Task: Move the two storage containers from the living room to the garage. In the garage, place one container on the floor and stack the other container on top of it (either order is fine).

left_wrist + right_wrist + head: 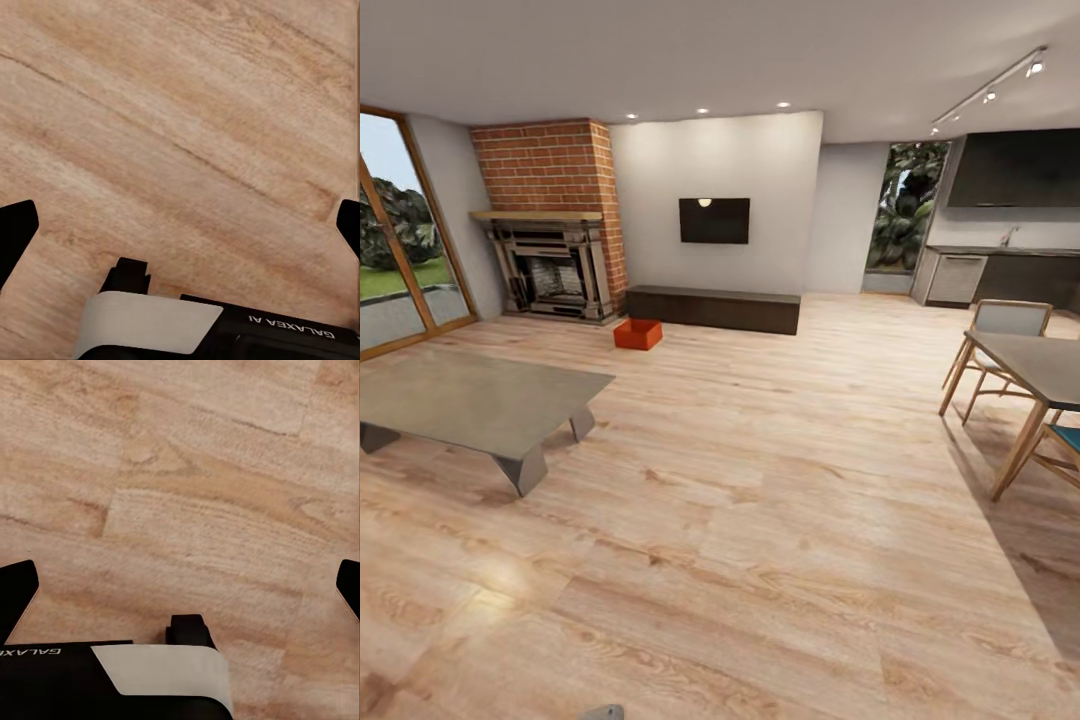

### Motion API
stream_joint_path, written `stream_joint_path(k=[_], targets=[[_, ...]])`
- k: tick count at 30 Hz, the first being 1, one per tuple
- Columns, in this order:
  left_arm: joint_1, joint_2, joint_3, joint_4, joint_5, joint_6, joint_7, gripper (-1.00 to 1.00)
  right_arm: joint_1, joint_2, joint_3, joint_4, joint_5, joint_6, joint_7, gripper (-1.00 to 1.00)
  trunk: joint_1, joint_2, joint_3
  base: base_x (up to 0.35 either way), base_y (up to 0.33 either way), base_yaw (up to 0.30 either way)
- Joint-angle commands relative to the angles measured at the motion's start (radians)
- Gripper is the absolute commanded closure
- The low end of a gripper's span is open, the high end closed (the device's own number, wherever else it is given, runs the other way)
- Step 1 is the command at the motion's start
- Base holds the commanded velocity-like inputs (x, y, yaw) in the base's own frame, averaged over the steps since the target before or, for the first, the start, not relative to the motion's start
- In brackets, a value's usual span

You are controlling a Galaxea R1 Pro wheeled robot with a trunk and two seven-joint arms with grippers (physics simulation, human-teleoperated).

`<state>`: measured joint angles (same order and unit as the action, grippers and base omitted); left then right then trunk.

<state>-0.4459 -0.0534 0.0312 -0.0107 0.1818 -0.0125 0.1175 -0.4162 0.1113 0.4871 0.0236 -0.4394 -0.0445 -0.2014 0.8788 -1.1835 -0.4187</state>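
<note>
Sitting on the light wood-plank floor (780, 520) of the living room, an orange-red storage container (637, 334) rests just in front of the left end of the long low dark bench (712, 308), near the red-brick fireplace (550, 225). A black TV (714, 220) hangs on the white wall above the bench. A low grey coffee table (470, 400) stands nearer the robot, well apart from the container. The left end effector (180, 225) and right end effector (180, 585) both hang over bare planks, fingers spread wide, holding nothing.
</note>
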Motion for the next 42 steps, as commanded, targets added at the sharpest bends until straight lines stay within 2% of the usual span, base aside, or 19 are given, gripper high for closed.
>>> stream_joint_path(k=[1, 42], targets=[[-0.001, 0.000, 0.003, 0.000, 0.005, -0.001, 0.002, -1.00, -0.001, 0.001, 0.008, 0.002, -0.010, -0.005, -0.001, -1.00, 0.001, -0.001, -0.001, 0.338, 0.000, 0.000], [-0.001, 0.001, 0.003, 0.000, 0.006, -0.001, 0.002, -1.00, -0.001, 0.001, 0.008, 0.002, -0.010, -0.005, -0.001, -1.00, 0.001, -0.001, -0.001, 0.338, 0.000, 0.000]])
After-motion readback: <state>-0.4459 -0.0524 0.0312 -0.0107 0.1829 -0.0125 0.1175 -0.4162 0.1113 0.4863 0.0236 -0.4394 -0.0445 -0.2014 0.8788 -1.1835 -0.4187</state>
